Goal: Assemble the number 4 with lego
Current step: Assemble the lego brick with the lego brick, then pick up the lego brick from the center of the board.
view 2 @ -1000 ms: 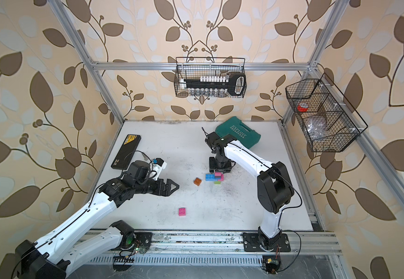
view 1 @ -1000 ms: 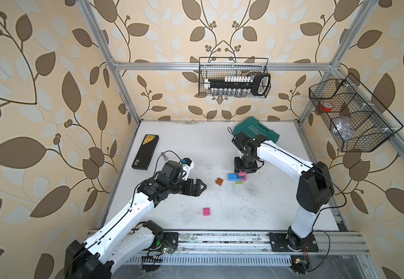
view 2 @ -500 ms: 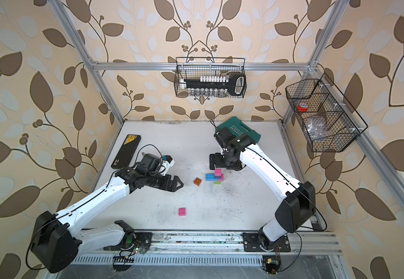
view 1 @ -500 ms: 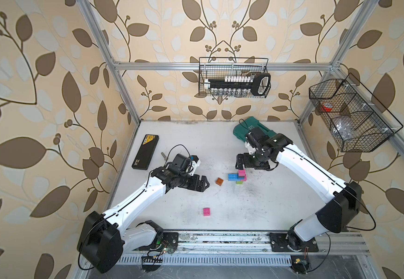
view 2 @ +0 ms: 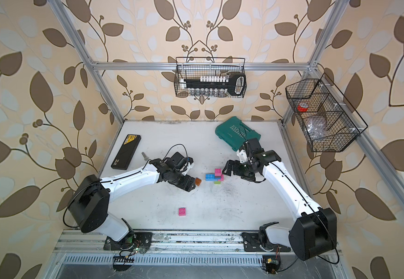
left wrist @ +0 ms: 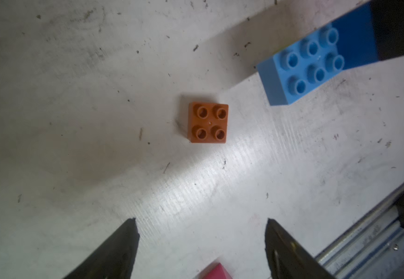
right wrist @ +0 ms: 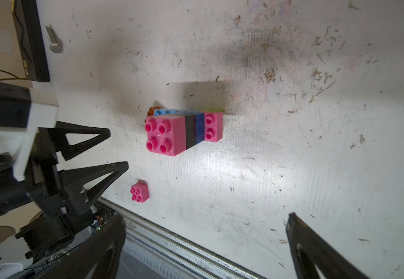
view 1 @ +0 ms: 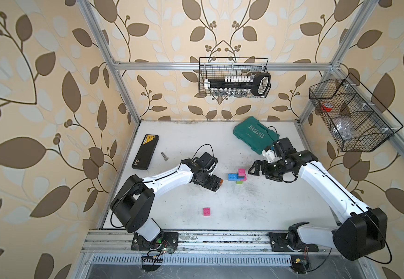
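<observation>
- Left gripper: jaws apart and empty, orange brick flat on the table just ahead of the tips, not between them.
- Right gripper: jaws wide, empty, near the part-built number 4 but not touching.
- Number 4 near mid-table, between both grippers: pink, black, blue and lime green joined; loose pink brick well apart from it.
- Likely slip: closing off-centre, shoving the orange brick across the bare table toward the blue brick, or twisting it in the grip, with studs out of line afterwards.
- Likely slip: pressing down on an unheld figure, sliding or splitting it.
- Back wire basket: black rack of small white pieces.
- Side wire basket: red roll, clear bag.
- Teal case and black case: shut, contents hidden.
</observation>
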Action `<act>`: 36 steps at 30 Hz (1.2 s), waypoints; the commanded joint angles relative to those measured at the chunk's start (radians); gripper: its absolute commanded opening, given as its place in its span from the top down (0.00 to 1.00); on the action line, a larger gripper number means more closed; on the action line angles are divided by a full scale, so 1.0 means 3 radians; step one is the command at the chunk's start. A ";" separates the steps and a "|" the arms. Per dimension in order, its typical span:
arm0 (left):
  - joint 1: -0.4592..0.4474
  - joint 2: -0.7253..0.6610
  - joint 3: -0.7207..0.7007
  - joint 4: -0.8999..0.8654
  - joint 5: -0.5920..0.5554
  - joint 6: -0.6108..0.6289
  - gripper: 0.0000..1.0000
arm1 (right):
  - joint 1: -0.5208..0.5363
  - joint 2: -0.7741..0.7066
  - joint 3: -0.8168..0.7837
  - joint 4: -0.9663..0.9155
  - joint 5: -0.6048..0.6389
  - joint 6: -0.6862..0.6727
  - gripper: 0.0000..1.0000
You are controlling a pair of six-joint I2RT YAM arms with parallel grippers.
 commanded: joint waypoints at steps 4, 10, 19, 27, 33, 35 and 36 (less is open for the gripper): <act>-0.0080 0.0246 0.0341 0.0085 -0.0194 0.0048 0.26 | -0.0291 0.0000 -0.0196 0.0324 -0.0596 -0.0148 0.01; -0.0171 0.0461 0.0430 0.0174 -0.0265 0.0030 0.27 | -0.0343 0.0056 -0.0219 0.0365 -0.0620 -0.0172 0.01; -0.0260 0.0730 0.0513 0.0355 -0.0400 0.0111 0.39 | -0.0395 0.0085 -0.0190 0.0387 -0.0667 -0.0193 0.01; -0.0320 0.0829 0.0467 0.0523 -0.0509 0.0197 0.43 | -0.0456 0.0127 -0.0149 0.0392 -0.0739 -0.0232 0.01; -0.0335 0.0877 0.0469 0.0569 -0.0558 0.0207 0.46 | -0.0478 0.0151 -0.0143 0.0387 -0.0775 -0.0251 0.01; -0.0340 0.0879 0.0459 0.0574 -0.0581 0.0201 0.49 | -0.0489 0.0152 -0.0138 0.0386 -0.0775 -0.0255 0.01; -0.0340 0.0874 0.0455 0.0575 -0.0596 0.0197 0.51 | -0.0488 0.0153 -0.0137 0.0383 -0.0775 -0.0260 0.01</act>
